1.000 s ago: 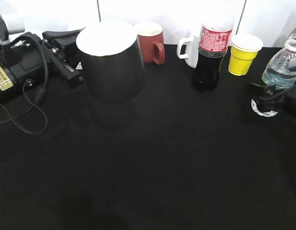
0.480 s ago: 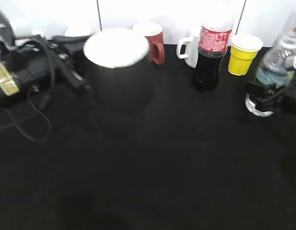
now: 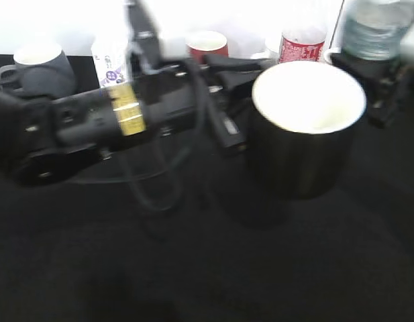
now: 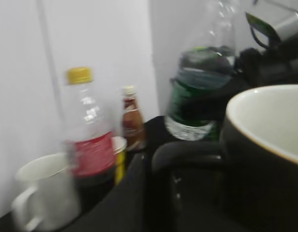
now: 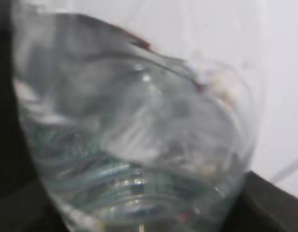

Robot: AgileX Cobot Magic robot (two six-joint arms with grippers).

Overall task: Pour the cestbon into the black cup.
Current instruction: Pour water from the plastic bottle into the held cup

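The black cup (image 3: 307,134), white inside, hangs upright above the table at centre right. My left gripper (image 3: 228,131) is shut on its black handle (image 4: 187,153). The cup's rim also shows in the left wrist view (image 4: 269,121). The cestbon (image 3: 373,27), a clear bottle with water in it, is raised just behind and right of the cup's rim. My right gripper (image 3: 384,84) is shut on its lower body. Its green label shows in the left wrist view (image 4: 199,104). The bottle fills the right wrist view (image 5: 139,125) and the fingers show dark at both lower corners.
A grey mug (image 3: 35,70) and a small white carton (image 3: 111,57) stand at back left. A brick-red mug (image 3: 208,43) and the red-labelled cola bottle (image 3: 300,43) stand at the back. The left wrist view shows a white mug (image 4: 42,198) and a small sauce bottle (image 4: 132,121).
My left arm has carried the black cup to the right, across the middle of the table. My right gripper has lifted the cestbon up and leftward, close to the cup.
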